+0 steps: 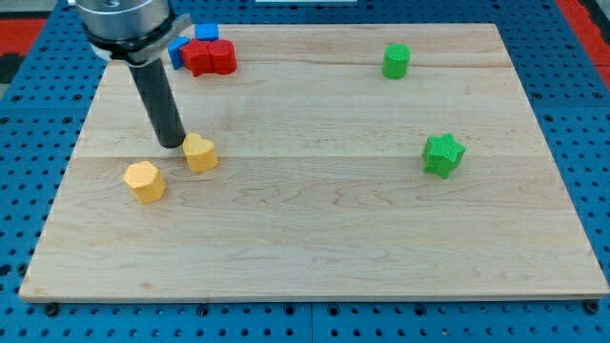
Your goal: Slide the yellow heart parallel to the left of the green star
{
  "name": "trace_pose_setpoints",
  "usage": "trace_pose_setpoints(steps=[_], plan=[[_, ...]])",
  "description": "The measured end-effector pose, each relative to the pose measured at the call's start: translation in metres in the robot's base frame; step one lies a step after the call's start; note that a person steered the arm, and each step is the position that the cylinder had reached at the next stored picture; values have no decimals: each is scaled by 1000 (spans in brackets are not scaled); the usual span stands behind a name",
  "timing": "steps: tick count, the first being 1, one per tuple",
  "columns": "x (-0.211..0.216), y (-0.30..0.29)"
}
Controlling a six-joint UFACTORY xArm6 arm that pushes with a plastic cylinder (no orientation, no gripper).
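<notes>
Just left of the smooth yellow heart (200,152) rests my tip (172,145).

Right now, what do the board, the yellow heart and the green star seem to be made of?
The board looks like pale wood with a smooth matte finish: grain lines and plank seams show. The yellow heart and the green star look like solid, uniformly coloured matte blocks, perhaps plastic or painted wood; the picture leaves that open.

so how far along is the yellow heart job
Done: my tip has reached the yellow heart block, at its upper-left edge. In hand: starting the push. Left: nearly everything, since the green star block sits far across the wooden board, at the view's right.
</notes>
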State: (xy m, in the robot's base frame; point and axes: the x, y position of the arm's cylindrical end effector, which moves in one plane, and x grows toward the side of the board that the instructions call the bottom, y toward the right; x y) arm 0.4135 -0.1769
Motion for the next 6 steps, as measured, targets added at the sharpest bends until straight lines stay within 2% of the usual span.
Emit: trace_pose_setpoints(steps=[1,2,3,5,6], plan=[[-33,-18],[-28,-17],[25,4],[25,103],[25,106]])
